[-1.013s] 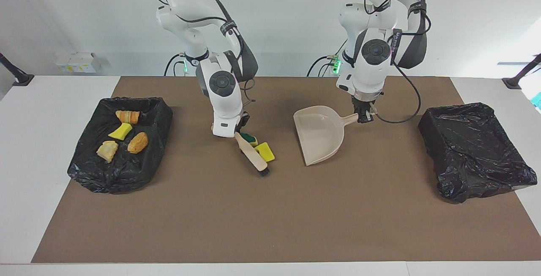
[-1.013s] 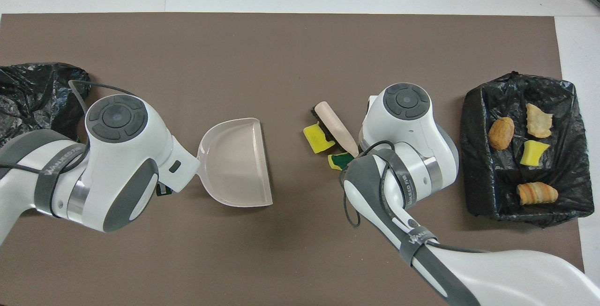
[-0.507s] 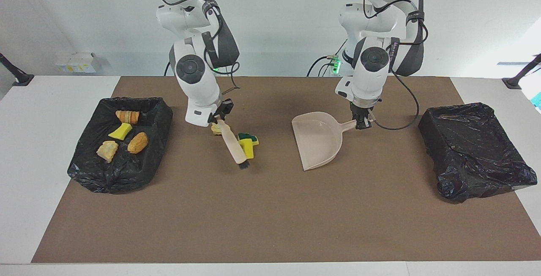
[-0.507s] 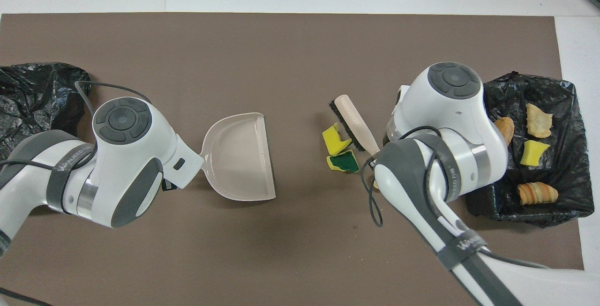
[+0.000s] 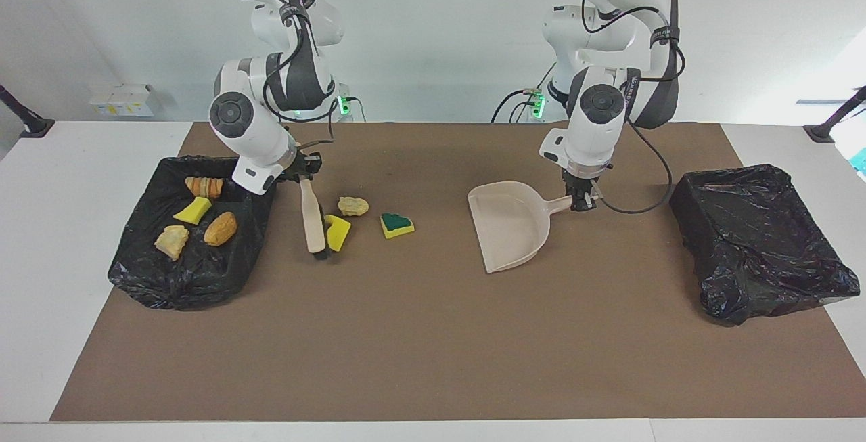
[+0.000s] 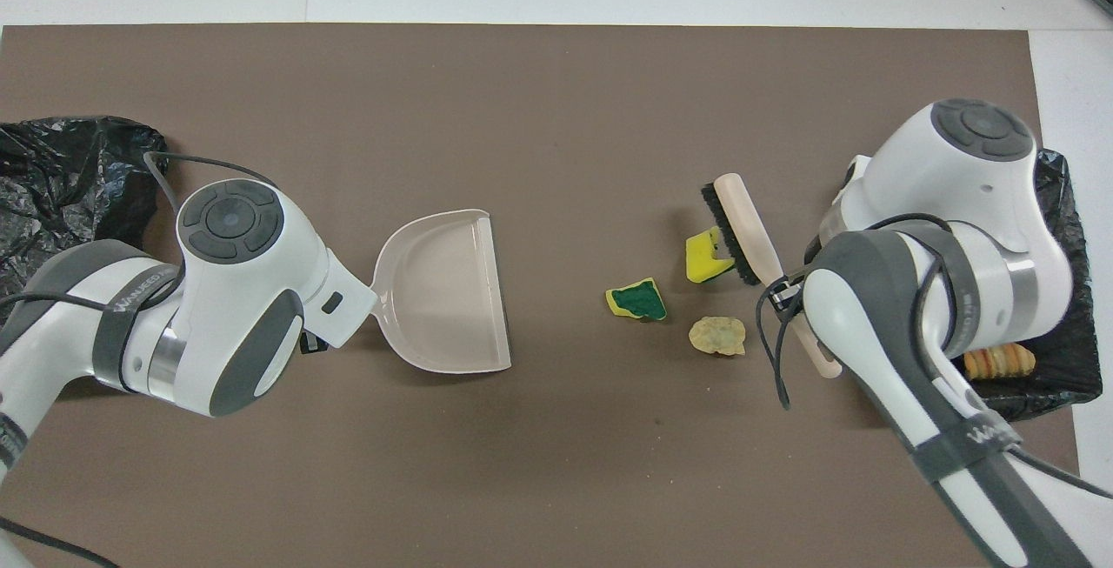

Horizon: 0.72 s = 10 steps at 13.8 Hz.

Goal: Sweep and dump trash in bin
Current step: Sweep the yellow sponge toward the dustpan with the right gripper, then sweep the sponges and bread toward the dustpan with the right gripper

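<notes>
My two arms are glossy white with dark grey joint caps and bands. Black cables loop alongside. Green lights glow at the bases.

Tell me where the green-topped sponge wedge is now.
The green-topped sponge wedge lies on the brown mat between the dustpan and the tan lump, touching neither.

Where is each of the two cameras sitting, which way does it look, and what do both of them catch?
Facing view: high across the table, looking at the robots; both arms show, cut off by the top edge, left gripper on the dustpan, right gripper on the brush.
Overhead view: above the robots' end, looking forward and steeply down; forearms and wrists enter from the bottom.
Shared: dustpan, brush, green-topped sponge, yellow sponge, tan lump on the mat, half a turn apart.
</notes>
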Motion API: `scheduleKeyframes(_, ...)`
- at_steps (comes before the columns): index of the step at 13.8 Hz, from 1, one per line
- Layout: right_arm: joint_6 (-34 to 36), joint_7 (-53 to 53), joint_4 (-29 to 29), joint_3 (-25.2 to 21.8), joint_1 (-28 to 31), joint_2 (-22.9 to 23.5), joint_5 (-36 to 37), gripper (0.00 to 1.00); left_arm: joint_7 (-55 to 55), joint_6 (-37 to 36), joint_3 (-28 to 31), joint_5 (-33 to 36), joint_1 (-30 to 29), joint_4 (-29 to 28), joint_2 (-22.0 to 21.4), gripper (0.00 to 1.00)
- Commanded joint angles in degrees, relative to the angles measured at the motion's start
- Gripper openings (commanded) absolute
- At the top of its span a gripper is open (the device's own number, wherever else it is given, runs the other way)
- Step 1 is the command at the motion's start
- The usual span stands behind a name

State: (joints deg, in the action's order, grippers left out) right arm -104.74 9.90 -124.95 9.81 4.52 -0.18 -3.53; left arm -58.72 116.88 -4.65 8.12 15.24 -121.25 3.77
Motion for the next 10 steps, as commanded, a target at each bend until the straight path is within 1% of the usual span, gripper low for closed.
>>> scheduleKeyframes(1,-6.3,-2.0,-13.2,0.8,0.5,-10.1,0.3,0.0,-0.6,1.5,-0.4,1.1,-2.3,-2.4,-1.4,0.0)
scheduleKeyframes(2,-5.8,-3.6,-13.6,0.8,0.5,-10.3,0.3,0.0,-0.6,1.6,-0.4,1.1,-2.8,-2.4,-1.5,0.0)
scheduleKeyframes(4,-6.4,-10.8,-14.4,1.1,-0.3,-9.7,0.3,0.0,-0.6,1.6,-0.4,1.1,-2.8,-2.4,-1.5,0.0)
scheduleKeyframes(5,-6.3,-12.9,-14.4,1.3,-0.6,-9.7,0.3,0.0,-0.6,1.6,-0.4,1.1,-2.8,-2.4,-1.5,0.0)
scheduleKeyframes(8,-8.0,-20.8,-14.3,1.3,-5.6,-9.2,-0.6,0.0,-0.6,1.6,-0.4,1.1,-2.8,-2.4,-1.4,0.0)
scheduleKeyframes(10,-11.6,-29.9,-14.1,1.3,-9.5,-6.4,-1.2,0.0,-0.6,1.6,-0.4,1.1,-2.7,-2.4,-1.4,0.0)
